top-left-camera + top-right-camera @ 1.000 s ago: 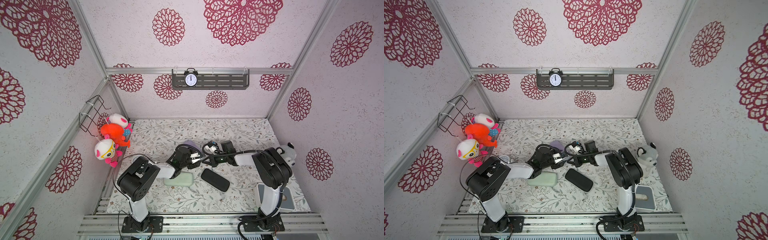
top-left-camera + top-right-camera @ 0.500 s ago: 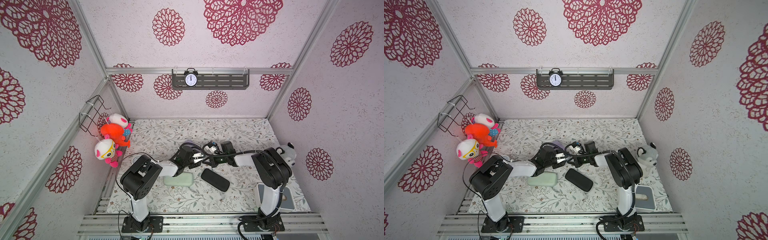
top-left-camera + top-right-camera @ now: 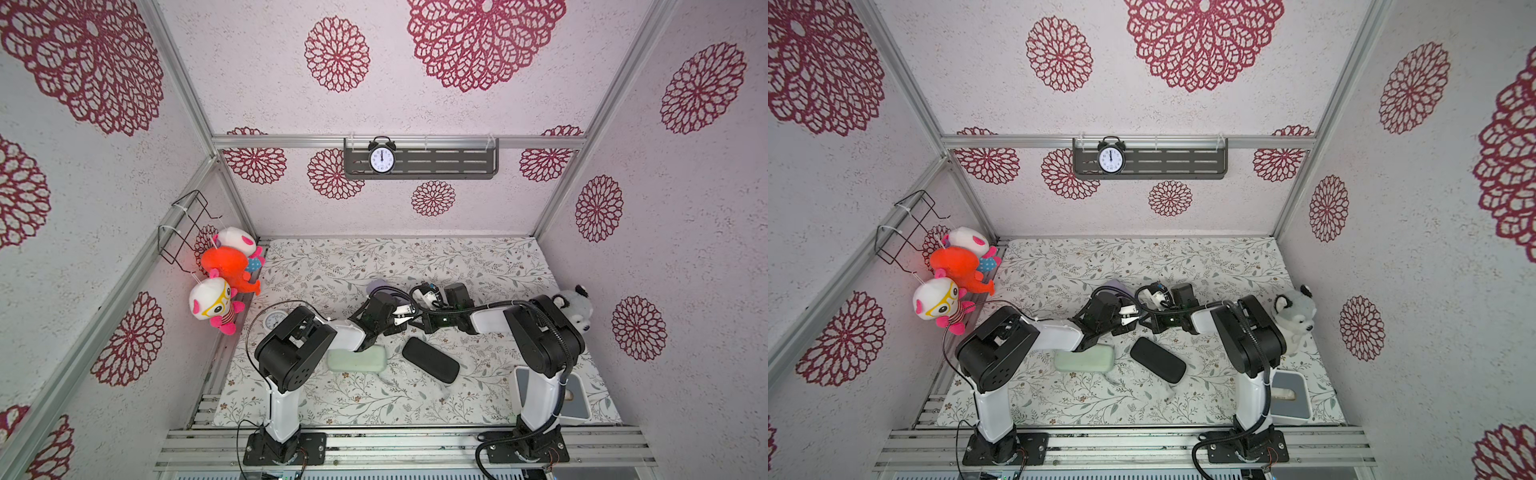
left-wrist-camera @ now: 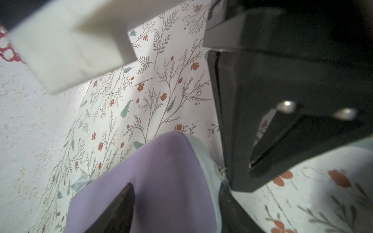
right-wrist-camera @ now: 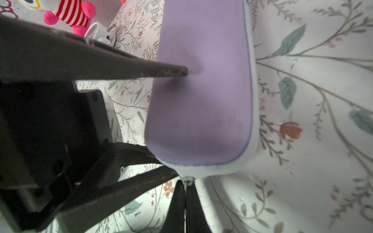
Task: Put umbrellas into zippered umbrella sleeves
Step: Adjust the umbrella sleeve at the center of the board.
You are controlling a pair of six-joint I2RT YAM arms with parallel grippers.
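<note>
The lilac sleeve (image 4: 165,181) lies at mid table, mostly under the two wrists in both top views (image 3: 375,285). My left gripper (image 4: 175,185) straddles its width; one fingertip (image 5: 182,71) presses its top and the other sits at its edge. My right gripper (image 5: 185,182) is shut on the zip pull (image 5: 186,178) at the sleeve's grey-edged end. The mint green sleeve (image 3: 357,358) and the black sleeve (image 3: 430,365) lie closed nearer the front. No umbrellas show in any view.
Plush toys (image 3: 224,270) hang at the left wall. A small white clock (image 3: 273,321) sits by the left arm's base. A husky plush (image 3: 577,307) and a white bin (image 3: 573,399) stand at the right. A shelf with an alarm clock (image 3: 381,160) is on the back wall.
My left gripper has shifted a little to the right, and lower, over the lilac sleeve, covering more of it. The right arm has moved slightly.
</note>
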